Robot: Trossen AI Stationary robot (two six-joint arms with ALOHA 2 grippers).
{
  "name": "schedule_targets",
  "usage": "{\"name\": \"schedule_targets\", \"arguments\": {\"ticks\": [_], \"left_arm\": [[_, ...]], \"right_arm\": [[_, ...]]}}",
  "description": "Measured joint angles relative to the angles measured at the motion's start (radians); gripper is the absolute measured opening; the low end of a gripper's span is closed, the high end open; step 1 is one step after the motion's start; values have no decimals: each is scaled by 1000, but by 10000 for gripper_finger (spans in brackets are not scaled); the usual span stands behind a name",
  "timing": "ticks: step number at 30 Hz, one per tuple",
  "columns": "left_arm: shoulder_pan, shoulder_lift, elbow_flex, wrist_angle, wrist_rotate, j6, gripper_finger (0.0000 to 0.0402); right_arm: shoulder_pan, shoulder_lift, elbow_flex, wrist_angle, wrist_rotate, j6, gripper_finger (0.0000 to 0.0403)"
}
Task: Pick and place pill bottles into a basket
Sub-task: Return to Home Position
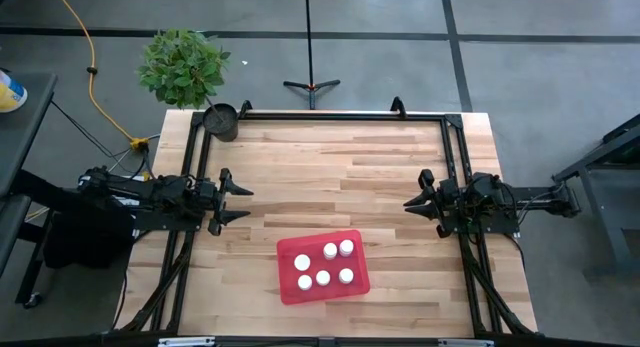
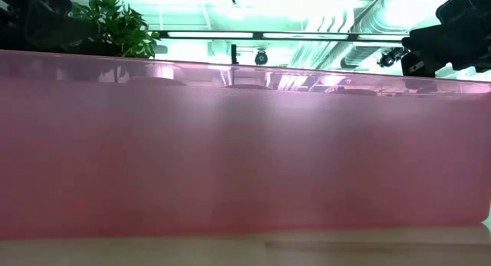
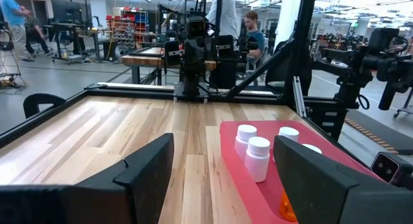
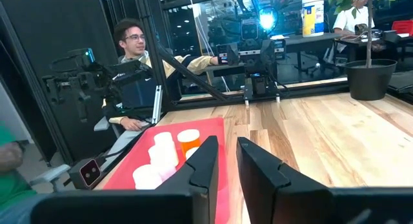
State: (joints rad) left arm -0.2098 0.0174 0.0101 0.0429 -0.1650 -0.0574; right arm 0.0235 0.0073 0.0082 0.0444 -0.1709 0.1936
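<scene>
The red basket [image 1: 322, 266] stands on the table near its front edge, about midway between the arms. Several pill bottles with white caps [image 1: 323, 279] stand upright in it. The basket's near wall fills the low view [image 2: 245, 143]. My left gripper [image 1: 240, 203] hovers wide open and empty at the table's left side; its wrist view shows the basket [image 3: 229, 153] and bottles [image 3: 258, 158]. My right gripper [image 1: 410, 203] hovers empty at the right side, its fingers a narrow gap apart; its wrist view shows the basket [image 4: 210, 128] and bottles [image 4: 164, 152].
A small black pot [image 1: 221, 120] stands at the table's far left corner, with a green plant [image 1: 183, 65] in it. A black frame [image 1: 320, 115] runs along the table's far and side edges. People sit and stand beyond the table [image 4: 139, 53].
</scene>
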Motion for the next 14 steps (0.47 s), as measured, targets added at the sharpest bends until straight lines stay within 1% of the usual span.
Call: {"name": "schedule_targets", "arguments": {"ticks": [5,14], "left_arm": [[0,0,0,0,0,0,298],[0,0,0,0,0,0,298]], "right_arm": [[0,0,0,0,0,0,53],[0,0,0,0,0,0,46]]}}
